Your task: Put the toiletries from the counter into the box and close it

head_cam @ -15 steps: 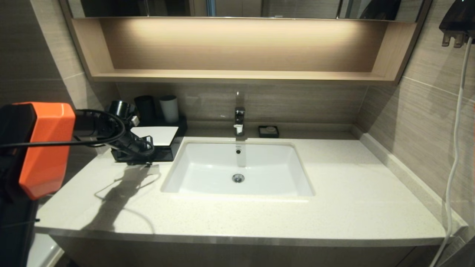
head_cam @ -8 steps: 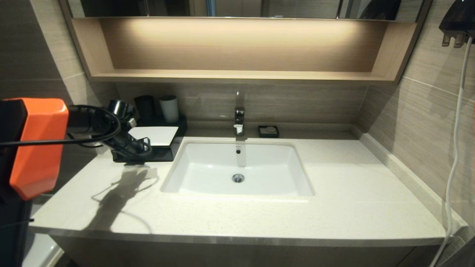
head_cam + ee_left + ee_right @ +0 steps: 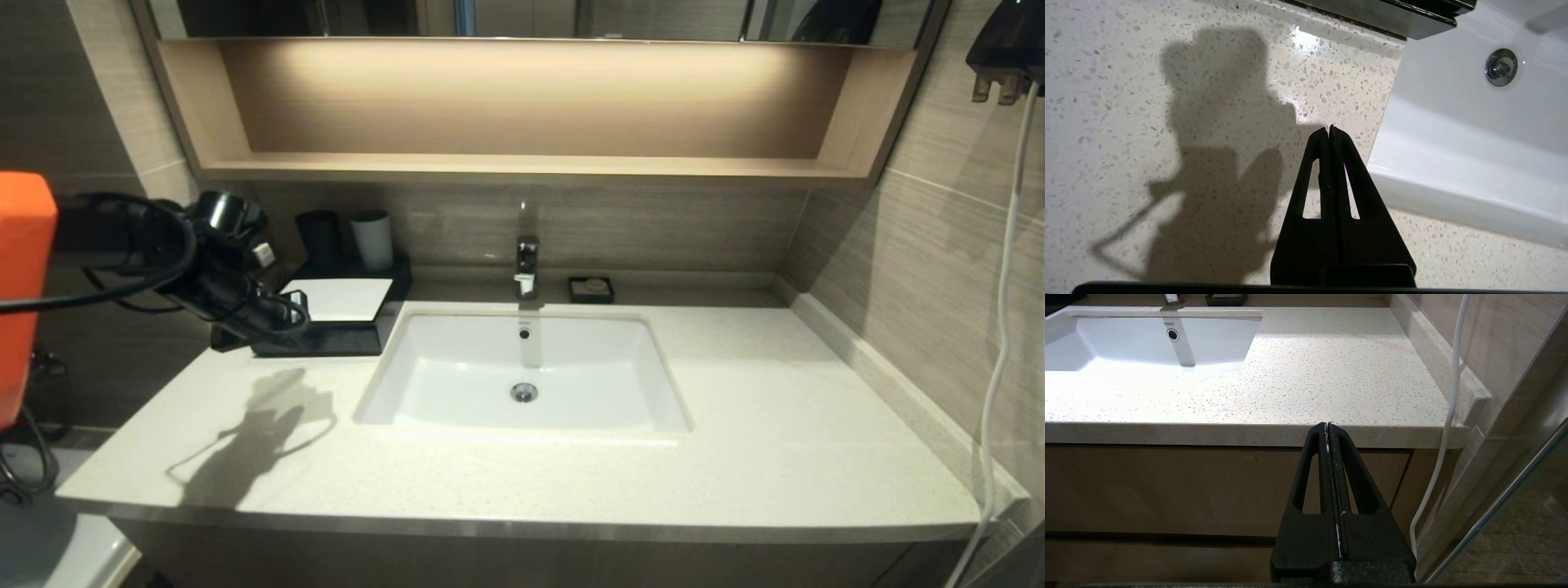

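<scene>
we find no toothbrush packet anywhere on the counter (image 3: pixel 735 441), so we judge it is already inside the box (image 3: pixel 343 314), hidden from us; we cannot confirm that. the box sits just beyond and slightly to the basin side of our left gripper (image 3: pixel 282 325), its white top panel flat and its glossy black drawer front flush, which reads as shut. its long side runs along the back of the counter, across the line our gripper points.

our left gripper hangs above the counter just in front of the box's near corner, fingers pressed together and pinching nothing; in the left wrist view the left gripper (image 3: pixel 1329 130) points down at speckled stone, with the box edge (image 3: pixel 1392 18) beyond the tips and the basin (image 3: pixel 522 376) off to one side. the arm's shadow lies on the stone beneath it.

the left arm is much the nearer to the box; any last push on the drawer front would go straight ahead from the fingertips.

our right gripper (image 3: pixel 1327 426) is parked above counter height, in front of the counter's edge, fingers pressed together and empty, well apart from the box.

beyond the box stand two cups (image 3: pixel 371 238); the tap (image 3: pixel 526 265) and soap dish (image 3: pixel 591 288) lie farther off, past the basin.
</scene>
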{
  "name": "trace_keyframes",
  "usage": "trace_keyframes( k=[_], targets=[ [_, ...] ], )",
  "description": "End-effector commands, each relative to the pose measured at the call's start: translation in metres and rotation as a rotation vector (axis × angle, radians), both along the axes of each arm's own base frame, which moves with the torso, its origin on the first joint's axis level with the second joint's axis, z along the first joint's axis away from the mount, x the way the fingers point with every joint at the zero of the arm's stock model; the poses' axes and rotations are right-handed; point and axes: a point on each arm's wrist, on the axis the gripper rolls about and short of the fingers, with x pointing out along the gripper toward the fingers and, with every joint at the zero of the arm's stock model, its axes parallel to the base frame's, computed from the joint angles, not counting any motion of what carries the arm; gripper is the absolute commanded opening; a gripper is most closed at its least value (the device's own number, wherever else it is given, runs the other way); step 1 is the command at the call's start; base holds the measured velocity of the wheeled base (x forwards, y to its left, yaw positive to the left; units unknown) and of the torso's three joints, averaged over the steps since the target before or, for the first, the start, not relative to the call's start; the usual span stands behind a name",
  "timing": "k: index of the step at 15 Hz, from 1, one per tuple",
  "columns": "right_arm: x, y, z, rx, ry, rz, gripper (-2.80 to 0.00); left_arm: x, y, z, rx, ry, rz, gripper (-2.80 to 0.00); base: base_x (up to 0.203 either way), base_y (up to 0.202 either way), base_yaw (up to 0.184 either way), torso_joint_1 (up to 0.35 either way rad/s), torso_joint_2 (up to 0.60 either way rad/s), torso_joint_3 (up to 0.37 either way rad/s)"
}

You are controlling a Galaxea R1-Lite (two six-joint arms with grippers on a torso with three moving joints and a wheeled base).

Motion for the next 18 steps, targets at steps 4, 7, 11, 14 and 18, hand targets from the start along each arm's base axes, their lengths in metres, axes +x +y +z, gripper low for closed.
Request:
trace_keyframes(
  k=[4,7,11,14,18],
  targets=[
    [0.000,0.000,0.000,0.000,0.000,0.000,-2.80,-0.053,-0.002,0.055,0.012,-0.111,-0.005,-2.80,0.000,0.000,0.000,0.000,0.00,0.000],
    [0.000,0.000,0.000,0.000,0.000,0.000,-2.80,-0.084,-0.001,0.074,0.048,-0.157,-0.033,-2.80,0.000,0.000,0.000,0.000,0.00,0.000],
    [0.000,0.000,0.000,0.000,0.000,0.000,-2.80,-0.138,-0.003,0.090,0.141,-0.267,-0.122,-2.80,0.000,0.000,0.000,0.000,0.00,0.000],
    [0.000,0.000,0.000,0.000,0.000,0.000,-2.80,-0.171,-0.005,0.093,0.218,-0.409,-0.171,-2.80,0.000,0.000,0.000,0.000,0.00,0.000],
    [0.000,0.000,0.000,0.000,0.000,0.000,-2.80,-0.213,-0.008,0.093,0.266,-0.525,-0.184,-2.80,0.000,0.000,0.000,0.000,0.00,0.000]
  ],
)
